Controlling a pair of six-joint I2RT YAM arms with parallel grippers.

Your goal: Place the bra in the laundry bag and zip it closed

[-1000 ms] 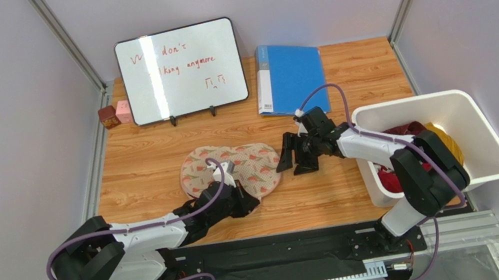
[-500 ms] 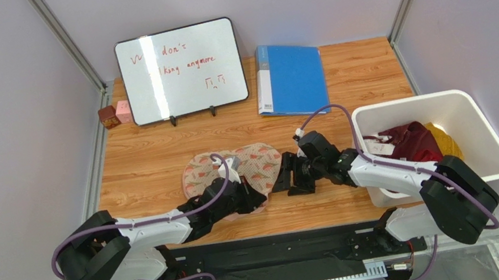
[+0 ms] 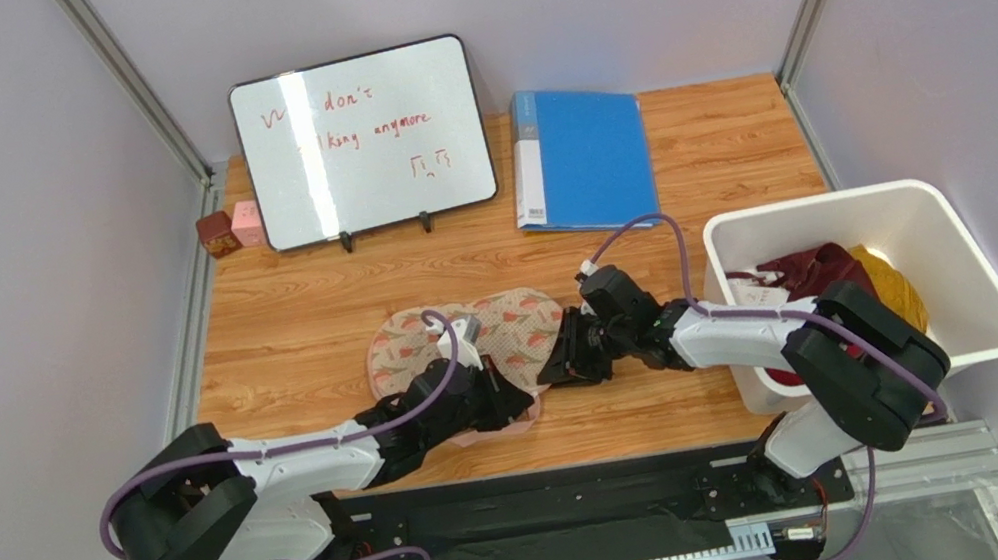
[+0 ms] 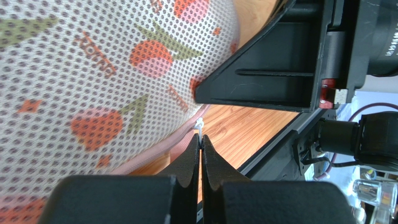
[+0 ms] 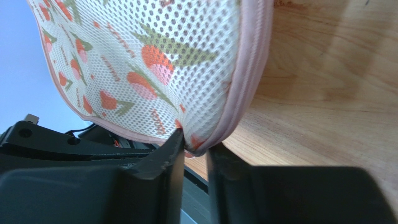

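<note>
The laundry bag [image 3: 418,350], a cream mesh pouch with pink-and-green print and pink zipper trim, lies flat on the wood table between the arms. My left gripper [image 3: 522,398] sits at the bag's near right edge. In the left wrist view it [image 4: 201,140] is shut on the small white zipper pull [image 4: 200,127]. My right gripper [image 3: 562,364] is at the bag's right end. The right wrist view shows it [image 5: 195,145] pinching the pink-trimmed edge of the laundry bag [image 5: 140,60]. The bra is hidden from every view.
A white plastic bin [image 3: 974,277] at the right holds dark red [image 3: 813,276] and yellow [image 3: 889,279] clothes. At the back stand a whiteboard [image 3: 360,136], a blue folder [image 3: 579,156] and two small blocks [image 3: 230,229]. The right arm's link lies across the bin's left wall.
My right gripper has moved left and nearer, up to the bag's right end, and closed on its edge. The left gripper has stayed shut on the pull, shifting slightly right.
</note>
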